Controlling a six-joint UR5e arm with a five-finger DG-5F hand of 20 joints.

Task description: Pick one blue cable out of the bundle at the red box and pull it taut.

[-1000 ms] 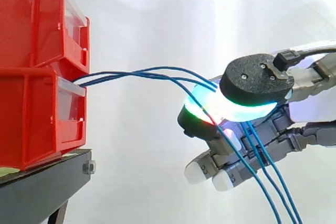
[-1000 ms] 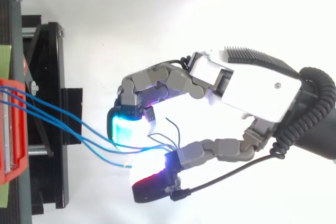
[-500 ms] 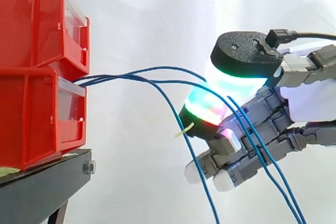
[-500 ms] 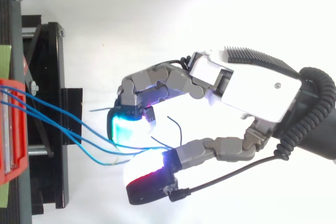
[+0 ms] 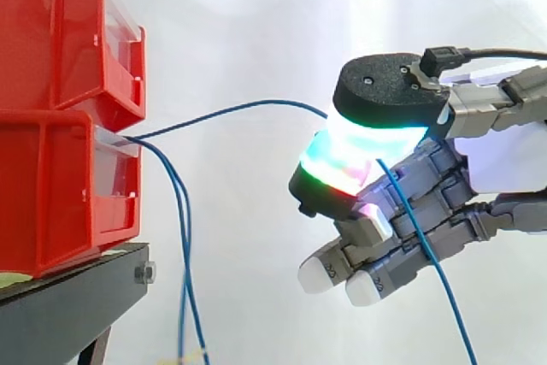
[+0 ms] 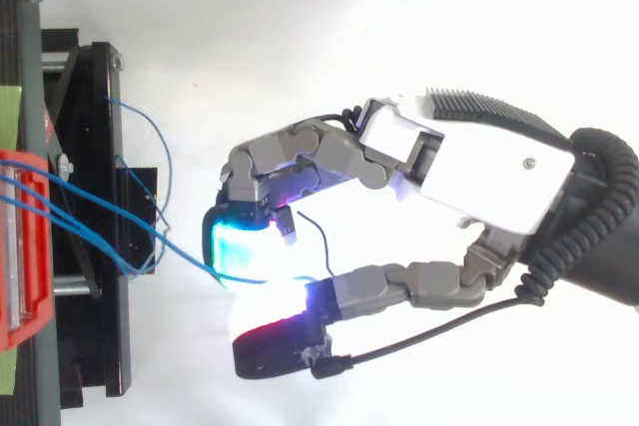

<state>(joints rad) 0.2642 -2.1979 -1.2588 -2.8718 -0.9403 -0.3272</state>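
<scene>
Two red bins are stacked at the left, and the blue cables come out of the front of the lower red bin [image 5: 51, 194]. One blue cable [image 5: 248, 106] arcs from that front up and across to my hand [image 5: 427, 211]. There it runs between the black-backed pad on top and the green and red glowing pad below, then hangs down to the right. My hand [image 6: 479, 172] is curled, with those two pads pinched on this cable. Two other blue cables [image 5: 182, 237] hang straight down beside the bin, clear of my hand.
The bins rest on a black stand [image 5: 68, 305] at the lower left, also seen from above as the black stand [image 6: 95, 346]. A white curtain backs the scene. Open space lies between the bins and my hand.
Two of the blue cables have slipped off my hand and dropped to hang beside the bin. One cable stays between the pads. The upper pad has shifted slightly left.
</scene>
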